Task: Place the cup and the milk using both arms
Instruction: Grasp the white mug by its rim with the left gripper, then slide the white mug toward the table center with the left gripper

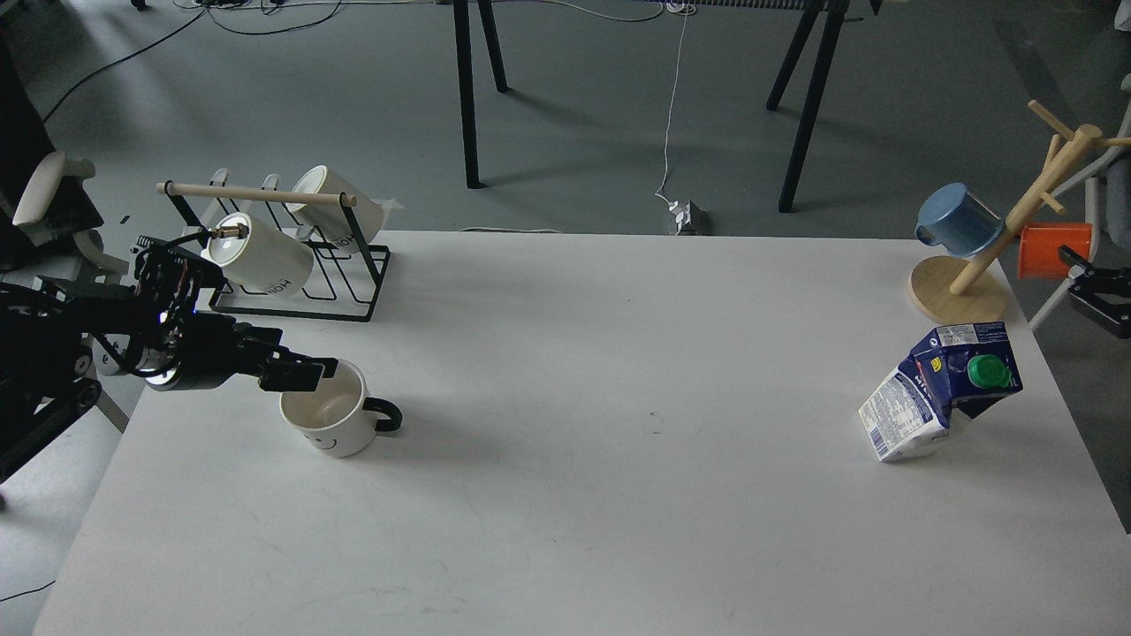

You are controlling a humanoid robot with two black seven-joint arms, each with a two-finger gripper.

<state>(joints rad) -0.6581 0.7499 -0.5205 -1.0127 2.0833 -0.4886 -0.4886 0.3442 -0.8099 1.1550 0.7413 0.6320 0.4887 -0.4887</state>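
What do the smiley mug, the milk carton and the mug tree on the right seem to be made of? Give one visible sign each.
Smiley mug: probably glazed ceramic; smooth white body with a thick rim and black handle.
Milk carton: coated paperboard, judging by its dents and creases under the print; its green cap looks plastic.
Mug tree: unpainted light wood, with pale tan pegs and a round base.

White desk (565, 495): cup (329, 422) seen upright at left, dented milk (937, 390) at right, black wire mug rack (292, 274) back left, wooden mug tree (959, 287) back right.
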